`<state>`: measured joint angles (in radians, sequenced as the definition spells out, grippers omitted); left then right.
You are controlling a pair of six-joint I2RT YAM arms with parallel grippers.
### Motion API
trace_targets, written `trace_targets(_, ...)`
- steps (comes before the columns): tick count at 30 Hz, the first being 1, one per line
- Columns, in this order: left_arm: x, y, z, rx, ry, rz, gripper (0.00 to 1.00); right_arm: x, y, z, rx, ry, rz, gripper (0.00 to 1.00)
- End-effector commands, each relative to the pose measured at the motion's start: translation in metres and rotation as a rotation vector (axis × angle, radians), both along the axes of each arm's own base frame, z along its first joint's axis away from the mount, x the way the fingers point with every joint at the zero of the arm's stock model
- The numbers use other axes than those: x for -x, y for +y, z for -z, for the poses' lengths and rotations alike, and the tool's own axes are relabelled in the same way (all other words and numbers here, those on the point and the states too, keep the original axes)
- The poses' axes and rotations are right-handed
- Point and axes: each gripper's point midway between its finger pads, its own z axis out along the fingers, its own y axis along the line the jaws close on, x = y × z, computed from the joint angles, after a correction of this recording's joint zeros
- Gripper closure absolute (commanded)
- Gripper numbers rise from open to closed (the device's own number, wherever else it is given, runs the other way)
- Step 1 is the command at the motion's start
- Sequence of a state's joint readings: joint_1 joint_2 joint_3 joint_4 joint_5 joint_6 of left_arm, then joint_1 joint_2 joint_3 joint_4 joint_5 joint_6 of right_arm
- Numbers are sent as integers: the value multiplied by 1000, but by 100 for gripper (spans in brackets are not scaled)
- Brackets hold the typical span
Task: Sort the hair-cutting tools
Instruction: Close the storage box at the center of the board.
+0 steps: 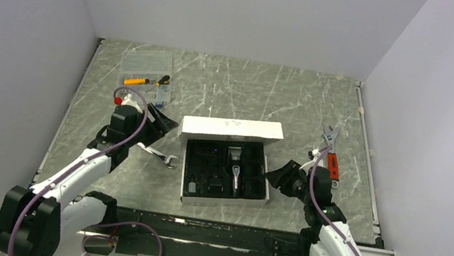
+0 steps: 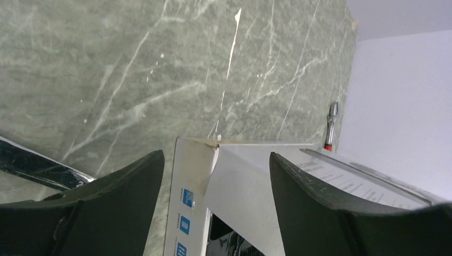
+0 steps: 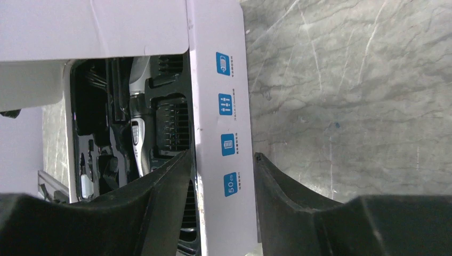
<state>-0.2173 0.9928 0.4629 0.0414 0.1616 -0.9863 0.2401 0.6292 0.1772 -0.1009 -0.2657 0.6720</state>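
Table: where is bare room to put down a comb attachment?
Bare marble behind the white box, between the clear case and the red-handled wrench. Crowded beside the box: silver wrench, left gripper, right gripper.

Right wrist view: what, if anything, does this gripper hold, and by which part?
The right gripper straddles a side wall of the white box, still closing on it; contact cannot be told.

- White cardboard box (image 1: 231,131): matt, smooth paperboard.
- Inside the box, black moulded plastic tray (image 1: 207,166): glossy.
- In that tray, slim black-and-silver electric hair clipper (image 3: 137,136): shiny silver shell, black plastic.
- Left of the box, silver open-end wrench (image 1: 160,156): polished, mirror-bright metal.
- Under the box, grey-green marbled tabletop (image 1: 251,90): smooth, low sheen.
- At the box's right wall, my right gripper (image 3: 222,154): black fingers (image 3: 298,213) of matt, faintly grainy plastic.
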Motion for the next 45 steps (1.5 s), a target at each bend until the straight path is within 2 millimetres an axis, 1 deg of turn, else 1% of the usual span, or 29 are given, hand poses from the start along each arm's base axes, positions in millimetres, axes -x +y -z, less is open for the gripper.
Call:
trace_targets(1,1,-13,-5,63,-26,60,23,-1,12,-6,-30,-50,-55,51)
trace_targets(5,1,-16,-3,69,-21,75,23,1,11,3,-27,-20,-45,56)
trace_targets(10,0,-16,-5,65,-26,78,23,-1,7,6,-27,-12,-4,69)
trace_targets(15,-2,-17,-8,65,-33,80,23,-2,10,9,-70,-13,20,82)
trace_targets(18,-4,-18,-9,68,-35,84,23,-2,11,12,-93,-9,39,86)
trace_targets(20,-5,-18,-9,70,-33,84,24,-3,11,13,-108,-5,59,93)
trace_targets(23,-6,-20,-9,75,-34,84,24,-4,12,14,-137,-7,85,100)
trace_targets(27,-11,-22,-11,76,-36,81,24,-5,15,14,-180,-8,127,100)
trace_targets(32,-19,-26,-17,75,-45,74,24,-10,20,9,-228,-20,183,100)
trace_targets(34,-22,-30,-23,78,-53,82,24,-10,24,6,-244,-24,195,100)
trace_targets(36,-23,-37,-28,75,-63,99,24,-11,23,8,-234,-23,215,100)
trace_targets(39,-19,-49,-32,64,-67,129,25,-10,26,13,-212,-10,208,100)
trace_targets(41,-15,-52,-31,60,-63,136,25,-10,27,13,-207,-9,203,100)
trace_targets(45,-7,-54,-21,61,-43,141,26,-10,27,13,-202,-11,199,100)
